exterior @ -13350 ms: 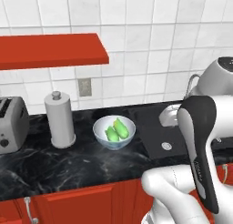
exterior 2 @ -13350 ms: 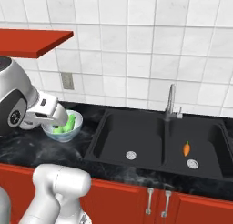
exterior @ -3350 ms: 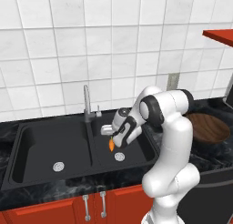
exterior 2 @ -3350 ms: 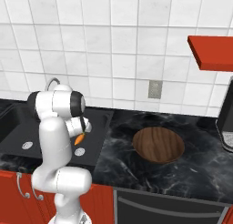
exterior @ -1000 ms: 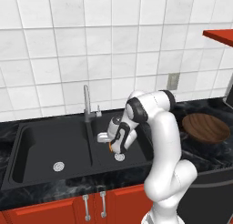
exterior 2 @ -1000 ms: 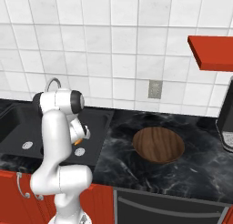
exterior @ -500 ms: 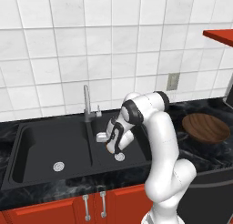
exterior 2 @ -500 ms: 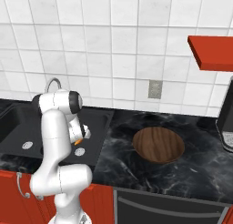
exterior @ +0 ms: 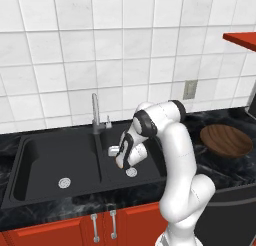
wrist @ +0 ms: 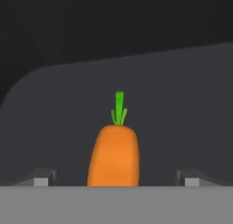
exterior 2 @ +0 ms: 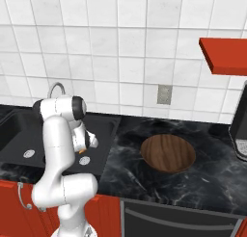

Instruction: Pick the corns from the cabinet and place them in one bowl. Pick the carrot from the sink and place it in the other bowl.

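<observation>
The orange carrot [wrist: 113,155] with its small green top lies on the floor of the black sink [exterior: 55,155], in the right basin. My gripper [wrist: 116,180] is low over it and open. One fingertip [wrist: 43,178] stands on each side of the carrot, apart from it. From the base views the gripper [exterior: 120,161] [exterior 2: 83,147] reaches down into the basin, with a bit of the carrot [exterior 2: 83,151] showing orange below it. The dark brown other bowl [exterior: 226,140] [exterior 2: 168,152] sits empty on the counter to the right. The red cabinet [exterior 2: 224,55] hangs at the upper right. The corns and the pale bowl are out of view.
A curved silver tap [exterior: 95,115] rises behind the divider between the basins. A silver drain [exterior: 131,172] lies beside the gripper. A dark appliance [exterior 2: 240,125] stands at the far right of the counter. Red doors with silver handles [exterior: 112,222] run below.
The hand has sunk lower into the right basin and closer over the carrot. Its jaws have stayed open.
</observation>
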